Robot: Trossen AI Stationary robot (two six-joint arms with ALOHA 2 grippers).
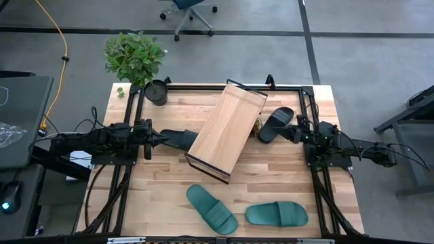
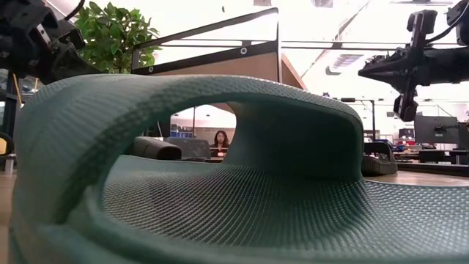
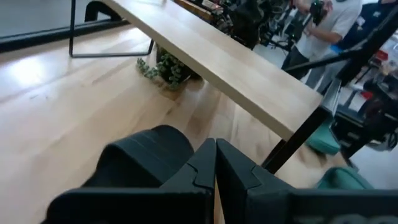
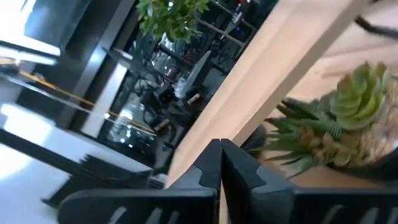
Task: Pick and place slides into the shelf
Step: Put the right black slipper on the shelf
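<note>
The shelf (image 1: 227,129), a slanted light-wood board on a dark frame, stands mid-table. One black slide (image 1: 178,139) lies at its left, one end under the board. Another black slide (image 1: 276,124) lies at its right. Two teal slides (image 1: 211,208) (image 1: 277,214) rest sole-down near the front edge; one of them fills the low view (image 2: 220,183). My left gripper (image 1: 163,139) hovers shut over the left black slide (image 3: 146,155). My right gripper (image 1: 290,130) hangs shut beside the right black slide, facing the shelf's edge (image 4: 273,74). Neither holds anything.
A potted plant (image 1: 139,61) stands at the far left corner. A small succulent (image 4: 348,118) sits on the table under the shelf's right side. People show in the room beyond (image 3: 323,25). Bare wood lies between the shelf and the teal slides.
</note>
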